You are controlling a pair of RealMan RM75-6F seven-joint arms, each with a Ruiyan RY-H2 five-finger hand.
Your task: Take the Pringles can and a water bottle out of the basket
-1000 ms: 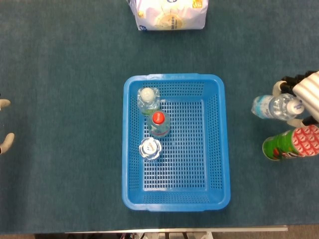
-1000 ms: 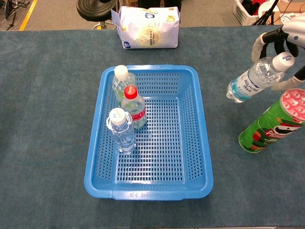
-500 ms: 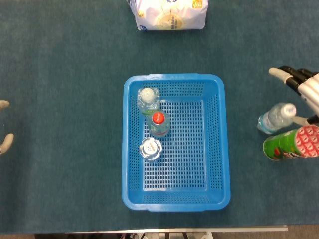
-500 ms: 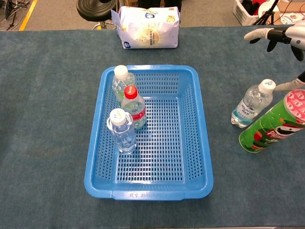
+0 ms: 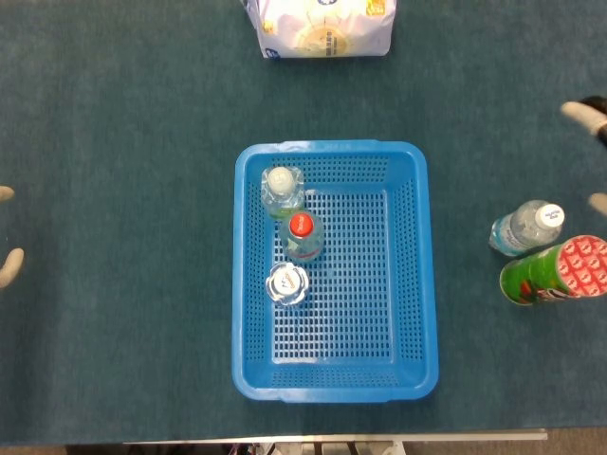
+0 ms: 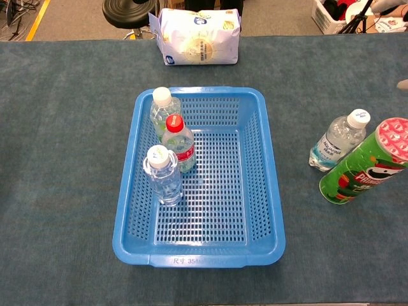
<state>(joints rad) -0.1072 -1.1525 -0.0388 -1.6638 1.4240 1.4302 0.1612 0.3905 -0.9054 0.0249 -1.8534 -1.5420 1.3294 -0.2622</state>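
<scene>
The right hand (image 5: 590,116) has let go and pulled away, fingers apart and empty. The clear plastic water bottle (image 6: 338,140) now stands beside the green Pringles can (image 6: 363,171), both on the desk right of the blue plastic basket (image 6: 268,191): task looks done.

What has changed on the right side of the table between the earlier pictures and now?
The right hand let go of the water bottle, which now stands upright beside the Pringles can, and drew away toward the frame edge. The basket and its three bottles stayed put.
</scene>
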